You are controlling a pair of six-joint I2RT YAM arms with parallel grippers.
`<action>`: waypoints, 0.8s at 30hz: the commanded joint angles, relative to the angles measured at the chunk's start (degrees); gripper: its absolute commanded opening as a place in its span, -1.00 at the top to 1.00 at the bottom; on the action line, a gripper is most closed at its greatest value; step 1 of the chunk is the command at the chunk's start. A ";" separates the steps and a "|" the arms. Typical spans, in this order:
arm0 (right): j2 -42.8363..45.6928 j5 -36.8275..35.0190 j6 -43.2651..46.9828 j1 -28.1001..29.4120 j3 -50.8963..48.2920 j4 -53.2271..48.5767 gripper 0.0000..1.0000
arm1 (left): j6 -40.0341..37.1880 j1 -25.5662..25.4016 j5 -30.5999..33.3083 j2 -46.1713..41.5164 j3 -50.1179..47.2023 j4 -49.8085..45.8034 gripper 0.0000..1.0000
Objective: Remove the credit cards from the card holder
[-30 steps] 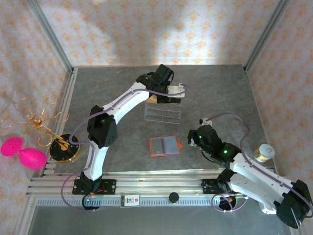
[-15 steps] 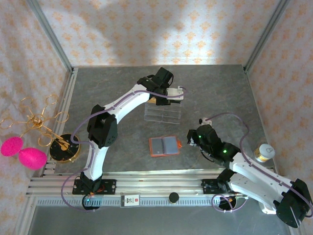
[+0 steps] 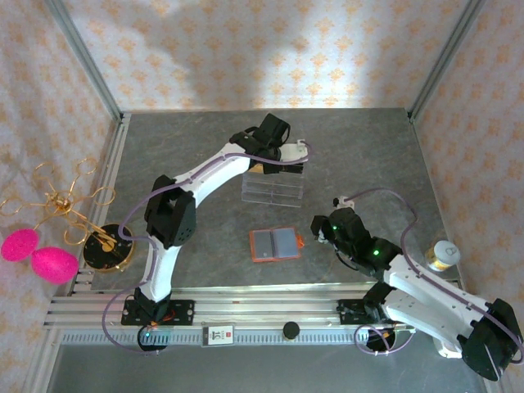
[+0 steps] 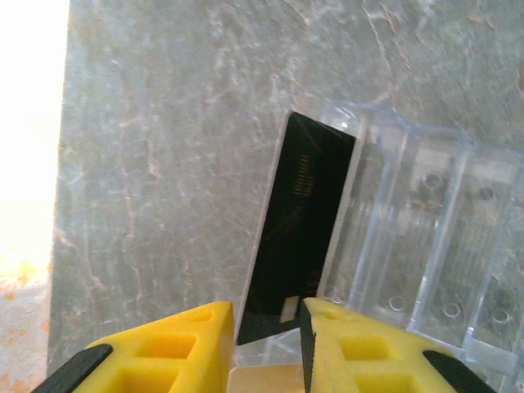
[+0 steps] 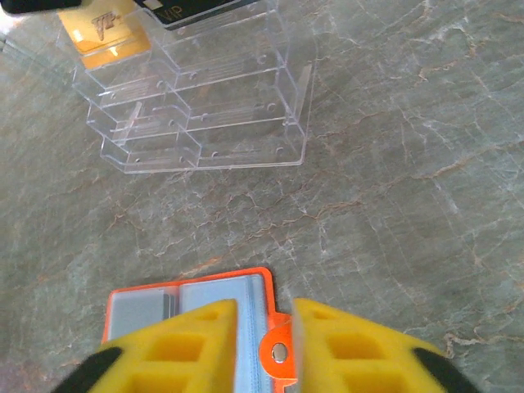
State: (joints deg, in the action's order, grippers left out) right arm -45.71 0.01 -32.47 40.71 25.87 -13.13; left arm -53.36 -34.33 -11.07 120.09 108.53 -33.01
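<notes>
- Left gripper point(image 4: 262, 344), jaws ajar, at black card point(image 4: 303, 221) leaning in clear rack point(image 4: 426, 237).
- Right gripper point(image 5: 264, 344) ajar over card holder point(image 5: 205, 299).
- Gold card point(image 5: 106, 37) racked; task looks done.

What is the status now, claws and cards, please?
Left claw open at clear rack, black card standing in it. Right claw open above card holder, which lies open. Gold card also in rack. Nothing blocks.

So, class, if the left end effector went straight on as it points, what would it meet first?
Probably the thin black rectangular card at the clear acrylic rack; depth is unclear.
</notes>
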 commanded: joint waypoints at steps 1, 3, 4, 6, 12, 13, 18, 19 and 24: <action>-0.77 0.17 0.24 -0.19 0.50 2.47 0.39 | 6.07 0.77 1.70 -5.53 0.22 6.35 0.38; -2.36 1.68 1.35 -0.19 0.75 4.19 0.30 | 10.01 0.84 1.45 -7.74 0.84 7.98 0.38; -3.72 2.64 1.89 -0.18 1.01 5.18 0.27 | 12.29 1.05 0.69 -9.21 0.81 9.01 0.36; -6.57 5.35 3.47 -0.19 1.70 7.96 0.25 | 17.87 1.50 -0.53 -13.52 -1.13 12.50 0.30; -16.77 7.65 6.02 -0.19 4.84 12.99 0.36 | 42.66 1.98 3.13 -31.70 -24.34 36.69 -0.16; -18.18 6.96 6.63 -0.15 5.88 13.55 0.43 | 47.09 1.99 1.83 -35.46 -29.55 40.32 -0.27; -25.59 8.94 10.40 0.32 11.89 12.60 0.52 | 66.51 1.94 -1.69 -50.12 -52.92 54.00 -0.56; -26.90 9.95 10.50 0.99 12.09 12.56 0.45 | 70.14 1.98 -2.31 -52.72 -57.32 56.26 -0.69; -31.45 8.40 11.55 7.74 12.31 12.40 0.26 | 85.52 1.98 -5.12 -62.53 -73.26 61.11 -0.99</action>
State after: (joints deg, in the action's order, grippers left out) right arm -75.42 8.88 -22.79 45.25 37.63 -0.38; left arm 17.12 -32.25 -13.41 61.63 40.03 20.05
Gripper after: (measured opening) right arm 0.362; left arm 0.991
